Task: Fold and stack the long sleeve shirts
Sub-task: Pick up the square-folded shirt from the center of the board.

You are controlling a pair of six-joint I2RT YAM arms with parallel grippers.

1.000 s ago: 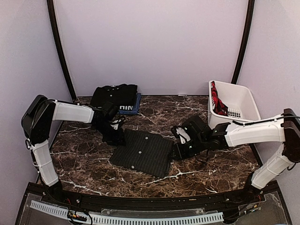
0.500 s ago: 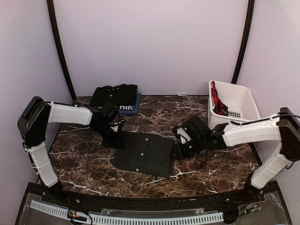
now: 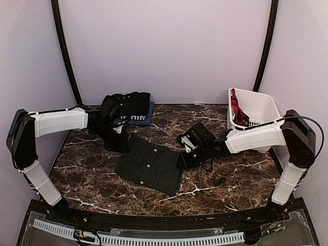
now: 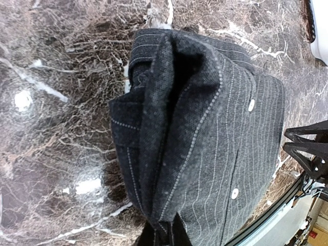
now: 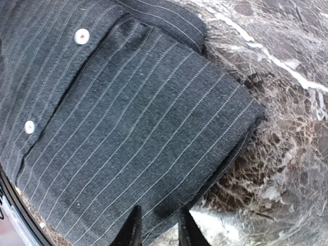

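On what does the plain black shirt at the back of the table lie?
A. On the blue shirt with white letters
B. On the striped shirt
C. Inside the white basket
A: the black shirt rests on the blue shirt, whose white letters show under its edge; the striped shirt and the basket are apart from it.

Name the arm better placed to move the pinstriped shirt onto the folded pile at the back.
Left, likely. The left gripper is shut on the pinstriped shirt at the edge nearest the pile; the right gripper sits at the far edge.
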